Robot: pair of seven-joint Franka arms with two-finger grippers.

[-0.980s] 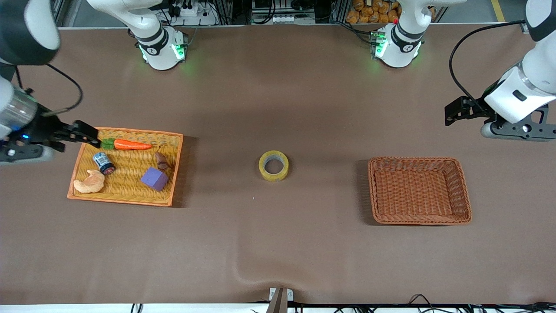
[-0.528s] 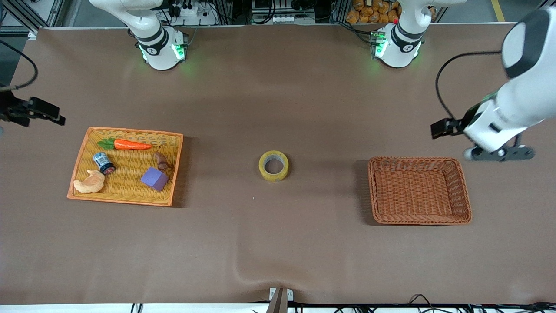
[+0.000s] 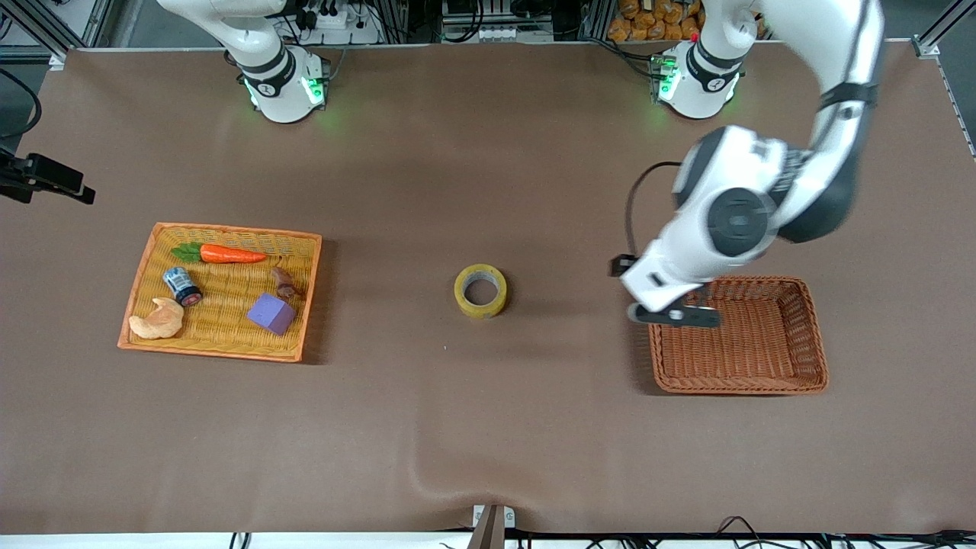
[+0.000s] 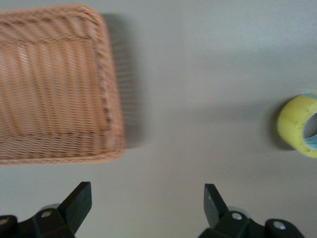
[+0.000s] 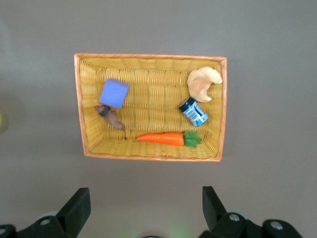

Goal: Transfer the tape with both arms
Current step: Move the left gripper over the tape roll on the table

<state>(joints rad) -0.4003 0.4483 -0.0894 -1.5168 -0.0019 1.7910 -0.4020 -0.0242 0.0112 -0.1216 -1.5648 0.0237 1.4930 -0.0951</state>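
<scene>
Yellow tape [image 3: 480, 290], judged light and stiff, is best pinched across its ring wall; left gripper [image 4: 147, 204] and right gripper [image 5: 146, 203] fingers are spread, nothing held.

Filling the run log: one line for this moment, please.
tape: on table, untouched | left gripper: open, by brown basket | right gripper: open, over yellow tray

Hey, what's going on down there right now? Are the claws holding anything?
Left claw open, empty, over the brown basket's edge. Right claw open, empty, waiting above the yellow tray. Tape on the table between them, nothing blocking.
</scene>
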